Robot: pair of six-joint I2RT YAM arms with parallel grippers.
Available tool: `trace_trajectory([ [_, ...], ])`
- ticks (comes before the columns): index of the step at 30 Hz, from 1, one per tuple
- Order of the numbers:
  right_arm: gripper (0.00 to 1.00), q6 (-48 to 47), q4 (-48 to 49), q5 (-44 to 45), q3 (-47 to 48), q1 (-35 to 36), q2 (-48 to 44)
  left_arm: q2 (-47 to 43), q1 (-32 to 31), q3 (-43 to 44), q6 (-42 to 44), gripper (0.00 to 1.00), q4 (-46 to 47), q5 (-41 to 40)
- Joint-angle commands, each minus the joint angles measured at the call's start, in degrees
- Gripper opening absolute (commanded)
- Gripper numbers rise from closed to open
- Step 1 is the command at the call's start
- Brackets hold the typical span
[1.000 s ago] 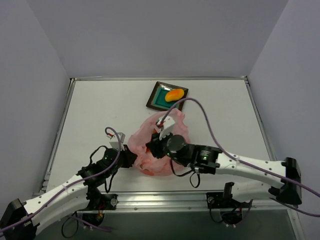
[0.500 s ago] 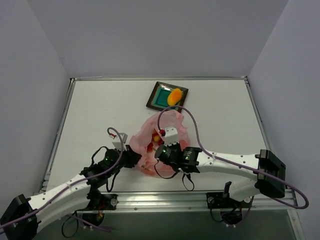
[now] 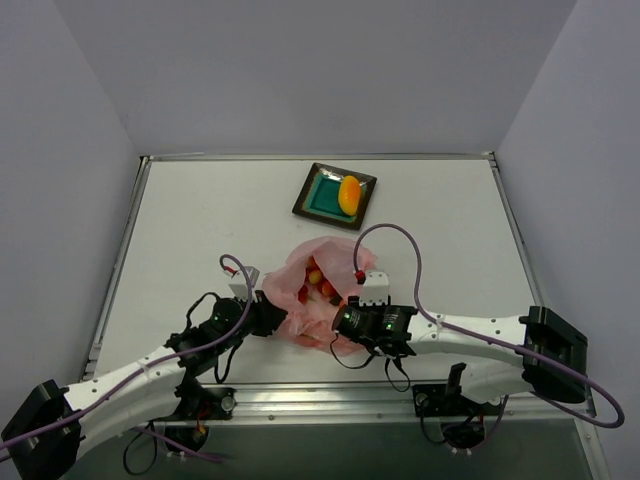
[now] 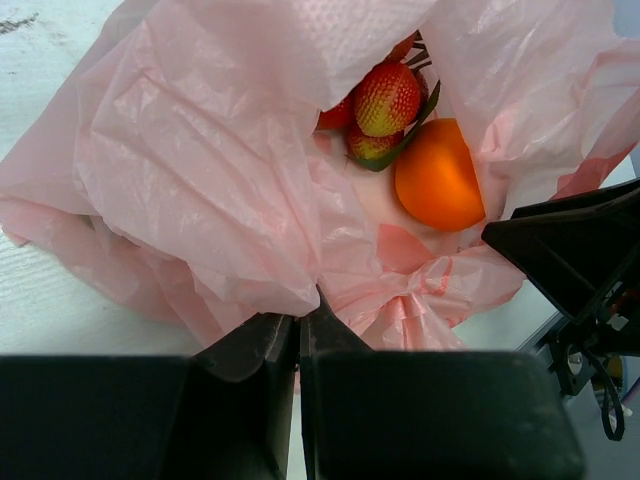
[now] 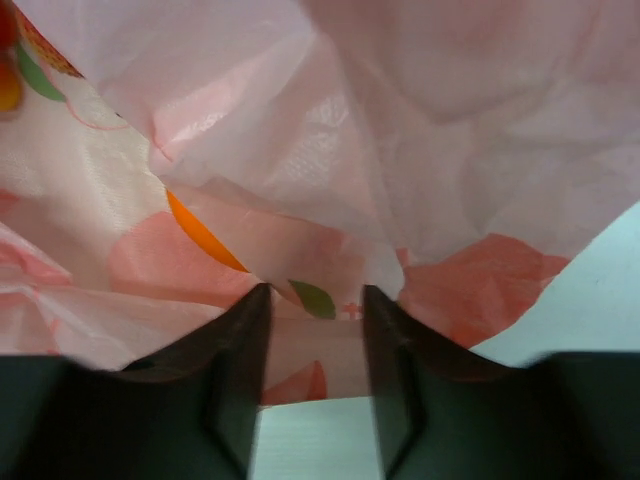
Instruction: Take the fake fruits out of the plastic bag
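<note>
The pink plastic bag lies crumpled between my two arms with its mouth open upward. Inside it are red strawberries with green leaves and a round orange; from above they show as a small cluster of fruits. A yellow-orange mango rests on the teal plate farther back. My left gripper is shut on a fold of the bag's left edge. At the bag's near right side my right gripper has its jaws apart, with loose bag film lying between the tips.
The right gripper's dark finger shows at the right of the left wrist view, close to the orange. White tabletop surrounds the bag, with grey walls at the back and sides and a metal rail along the near edge.
My right arm drew back from over the bag to its near right side and its jaws parted. The bag's mouth now shows the fruits. The mango turned on the plate.
</note>
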Motion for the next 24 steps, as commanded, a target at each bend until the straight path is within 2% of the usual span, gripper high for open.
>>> trace_trajectory([
  [1,0.46,1.76,-2.4,2.31,1.52,1.11,-2.89,0.36,-0.47,-0.17,-0.75,0.02,2.83,0.59],
  [4,0.59,-3.51,-3.02,3.72,7.83,4.09,-3.33,0.88,-0.74,-0.52,-1.19,0.02,3.27,0.41],
  [10,0.66,-9.14,-2.58,7.14,16.64,7.01,0.61,0.89,-1.09,-0.78,-1.63,0.02,3.97,0.24],
  [12,0.59,-9.68,-2.06,7.85,18.05,7.18,4.92,0.89,-1.18,-0.61,-1.55,0.02,4.06,0.24],
  [13,0.44,-10.12,-1.01,8.29,18.58,7.1,6.41,0.8,-1.26,-0.52,-1.46,0.02,3.97,0.24],
  [14,0.39,-11.34,-0.3,8.38,19.37,7.27,8.86,0.62,-1.26,-0.52,-1.46,0.02,3.89,0.24],
  [15,0.27,-12.22,0.66,8.38,19.81,7.18,9.93,0.36,-1.35,-0.43,-1.46,0.02,3.71,0.24],
  [16,0.22,-13.1,2.5,8.55,20.16,7.1,10.99,0.27,-1.44,-0.43,-1.46,0.02,3.8,0.24],
  [19,0.18,-18.46,6.89,7.07,21.66,6.05,14.59,-0.34,-1.53,-0.34,-1.37,0.02,3.01,0.06],
  [24,0.21,-23.65,12.0,1.96,20.35,0.6,18.9,-1.49,-1.7,-0.17,-1.28,0.02,1.69,-0.38],
])
